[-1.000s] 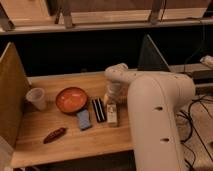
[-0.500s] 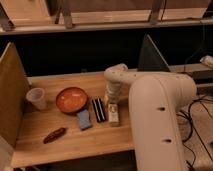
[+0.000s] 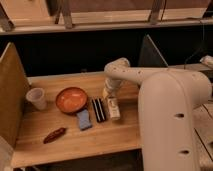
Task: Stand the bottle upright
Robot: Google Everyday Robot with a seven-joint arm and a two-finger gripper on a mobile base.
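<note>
We are holding our gripper (image 3: 111,98), fingers closed, at the far end of the bottle (image 3: 114,110), which is held in the air toward the right edge of the table (image 3: 75,142), just beside the black bar (image 3: 98,110).

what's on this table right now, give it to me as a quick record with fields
surface: wooden table
bottle: small cream-white plastic bottle, lifted off the table, not yet upright
gripper: two-finger gripper, shut, raised, holding the bottle's far end
bar: black rectangular bar, flat, just left of the bottle
sponge: blue rectangular sponge, left of the bar
bowl: round orange bowl
cup: translucent white cup, upright, far left
other: reddish-brown elongated item, front left
</note>
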